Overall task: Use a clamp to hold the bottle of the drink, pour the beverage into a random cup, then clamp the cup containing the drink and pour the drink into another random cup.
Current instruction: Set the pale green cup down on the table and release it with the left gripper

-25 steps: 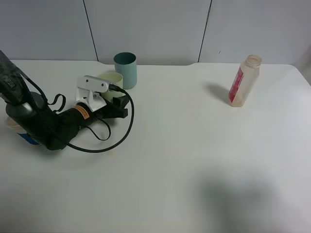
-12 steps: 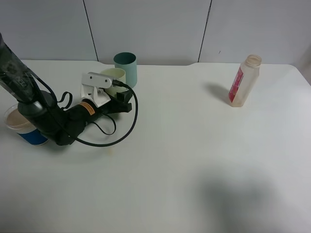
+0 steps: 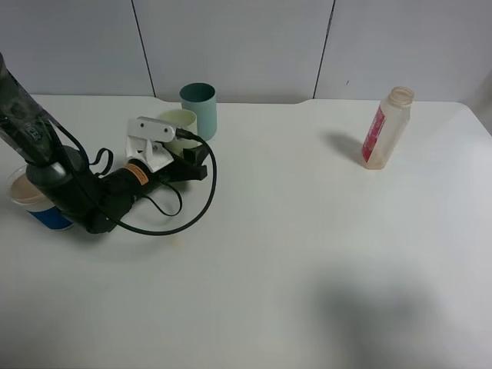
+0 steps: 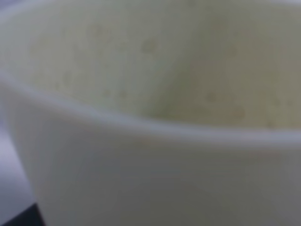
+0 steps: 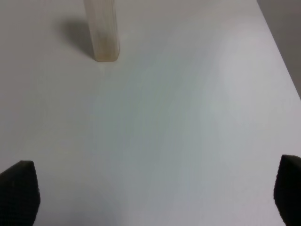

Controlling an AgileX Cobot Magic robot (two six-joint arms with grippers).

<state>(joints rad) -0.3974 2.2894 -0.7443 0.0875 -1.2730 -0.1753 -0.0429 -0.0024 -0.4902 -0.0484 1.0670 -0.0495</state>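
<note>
A clear bottle (image 3: 387, 127) with a red label stands open at the far right of the table; its lower part shows in the right wrist view (image 5: 102, 31). A blue paper cup (image 3: 34, 201) holding beige drink stands at the far left. A pale cream cup (image 3: 180, 123) and a teal cup (image 3: 199, 109) stand together at the back left. My left gripper (image 3: 199, 163) lies low, right against the cream cup, which fills the left wrist view (image 4: 155, 117); its jaws are hidden there. My right gripper (image 5: 153, 190) is open and empty, well short of the bottle.
The left arm and its looped black cable (image 3: 173, 223) lie across the table's left side, beside the blue cup. The white table (image 3: 307, 254) has its right edge close to the bottle. A grey panelled wall (image 3: 246, 46) stands behind.
My left arm has swung back and to the right, uncovering the blue cup, and its gripper has moved closer to the cream cup. The bottle has not moved.
</note>
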